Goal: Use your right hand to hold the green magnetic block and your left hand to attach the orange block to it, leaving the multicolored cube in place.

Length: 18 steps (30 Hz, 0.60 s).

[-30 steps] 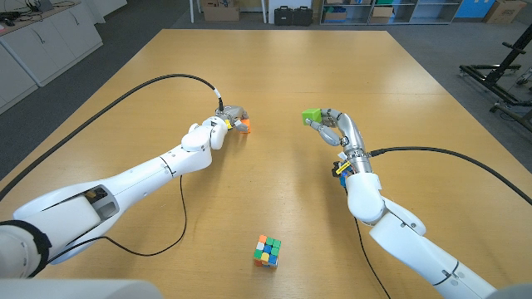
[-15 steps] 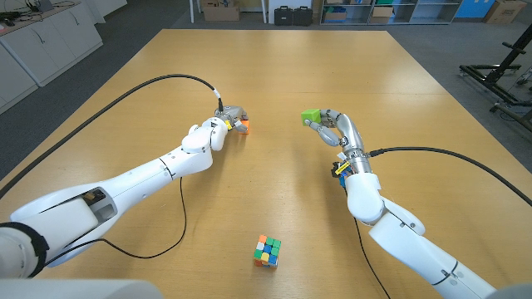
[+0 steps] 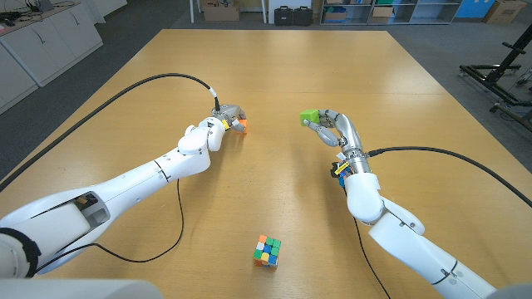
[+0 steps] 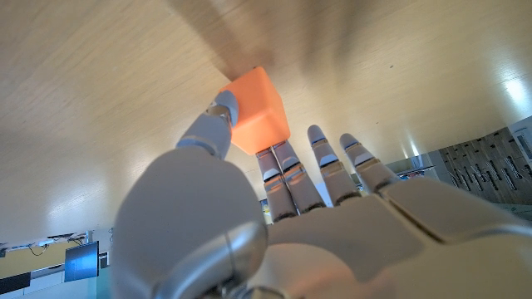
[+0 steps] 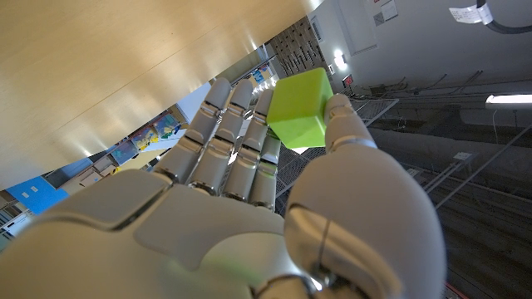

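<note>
Reference landmark: the multicolored cube, standing on the table at its near edge. Right hand is beyond the cube and to its right, raised off the table, grasping the green magnetic block between thumb and fingers; the right wrist view confirms the block is pinched at the fingertips with most of its faces exposed. Left hand is beyond the cube and to its left, low at the table, with the orange block between thumb and fingers; the left wrist view shows the thumb on one side of the orange block and fingers on the other, so the block is judged grasped, though whether it has cleared the table cannot be told. The two blocks are well apart, facing each other across bare table. Step in hand, as judged: secure and lift the orange block, then carry it toward the green one. Recommendations: confirm a firm pinch before lifting; keep the right hand steady as the fixed target; bring the orange block in level, presenting a free face squarely to an exposed green face, not to the fingers; approach slowly near contact, as the magnets may snap and twist the block. Keep both arms on the far side of the cube so it is not disturbed.
</note>
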Available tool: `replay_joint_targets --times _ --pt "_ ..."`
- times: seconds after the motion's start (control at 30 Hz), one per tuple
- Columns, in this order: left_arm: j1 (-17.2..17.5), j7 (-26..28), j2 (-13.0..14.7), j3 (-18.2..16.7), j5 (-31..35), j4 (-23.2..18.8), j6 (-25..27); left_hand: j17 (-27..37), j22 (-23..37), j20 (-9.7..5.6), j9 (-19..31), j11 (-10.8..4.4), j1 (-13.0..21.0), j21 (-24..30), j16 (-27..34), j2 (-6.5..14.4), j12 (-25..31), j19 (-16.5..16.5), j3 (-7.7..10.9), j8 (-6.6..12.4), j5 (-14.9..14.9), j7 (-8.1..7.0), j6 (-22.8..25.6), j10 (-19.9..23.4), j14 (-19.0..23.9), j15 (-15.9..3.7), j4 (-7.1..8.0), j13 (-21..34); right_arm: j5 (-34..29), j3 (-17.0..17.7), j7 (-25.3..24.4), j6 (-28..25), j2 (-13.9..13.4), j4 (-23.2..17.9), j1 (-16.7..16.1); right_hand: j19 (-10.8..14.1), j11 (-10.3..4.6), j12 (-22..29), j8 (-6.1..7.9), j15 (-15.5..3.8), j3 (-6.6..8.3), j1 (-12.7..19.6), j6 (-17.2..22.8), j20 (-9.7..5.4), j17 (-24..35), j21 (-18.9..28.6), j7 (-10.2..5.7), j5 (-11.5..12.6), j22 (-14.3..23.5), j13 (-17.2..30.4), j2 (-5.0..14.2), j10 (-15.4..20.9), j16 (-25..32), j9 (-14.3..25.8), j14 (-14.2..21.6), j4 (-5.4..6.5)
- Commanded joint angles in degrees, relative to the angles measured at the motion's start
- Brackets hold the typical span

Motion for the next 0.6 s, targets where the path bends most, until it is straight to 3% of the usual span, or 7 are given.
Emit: replay_joint_targets --times 0.03,0.6 --pt "5.29 3.31 3.40 -4.46 -2.86 -6.86 1.87 0.09 0.05 -0.21 0.27 -1.28 0.28 -0.19 -0.21 1.03 0.34 0.06 0.98 0.38 0.46 -0.57 1.63 2.24 0.60 -9.42 0.40 0.33 -0.04 0.20 -0.10 0.52 -0.24 -0.20 -0.45 -0.12 -6.14 0.23 0.21 -4.87 0.76 4.03 7.66 -4.50 0.33 0.44 -7.09 0.06 0.02 0.34 4.28 6.54 0.04 0.21 0.78 0.70" --pt "12.88 8.35 7.77 -9.49 -5.43 -16.24 4.03 0.11 0.04 -0.44 0.28 -1.30 0.26 -0.12 -0.27 1.07 0.35 0.36 1.11 0.54 0.48 -0.53 2.09 2.89 0.79 -9.34 0.49 0.51 0.63 -0.15 0.59 2.27 0.26 1.20 0.67 -0.18 -6.00 0.16 0.20 -4.87 0.74 4.04 7.74 -4.54 0.41 0.64 -7.13 0.01 0.01 0.37 4.41 6.63 -0.03 0.21 0.72 0.74"
